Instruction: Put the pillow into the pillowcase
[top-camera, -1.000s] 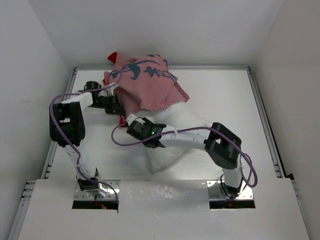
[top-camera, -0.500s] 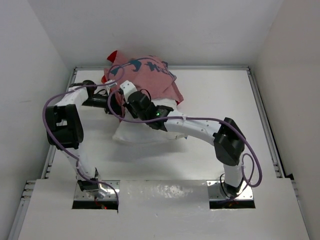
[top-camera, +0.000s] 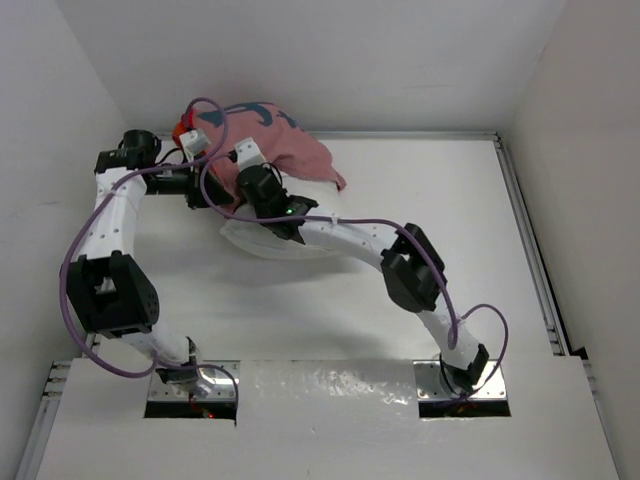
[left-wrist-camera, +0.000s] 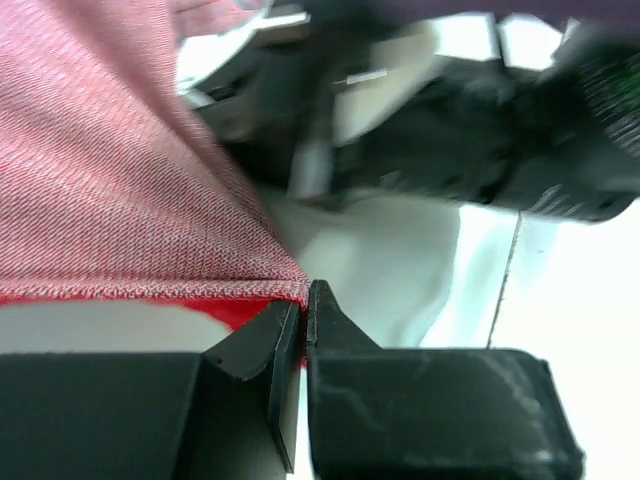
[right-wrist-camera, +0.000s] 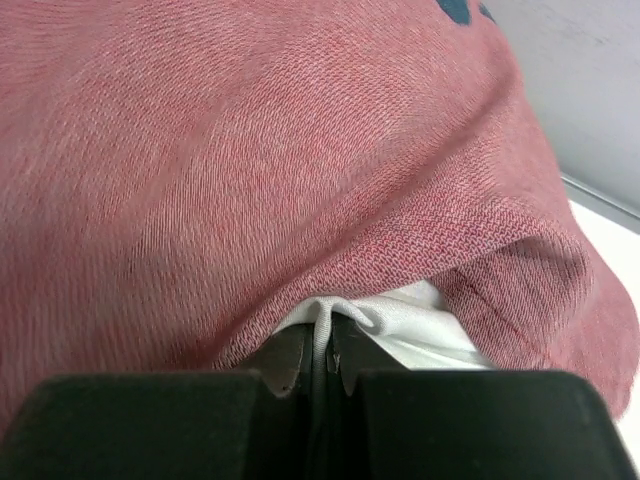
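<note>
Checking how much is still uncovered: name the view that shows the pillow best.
Top external: the pillow bulges white from under the pillowcase, its near edge showing. Right wrist shows only a white fold pinched by the right end effector; left wrist, a blurred white patch of it.

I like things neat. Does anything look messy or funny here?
Yes. The pillowcase lies crumpled and bunched up against the back wall, and it covers only part of the pillow, whose white near end pokes out.
</note>
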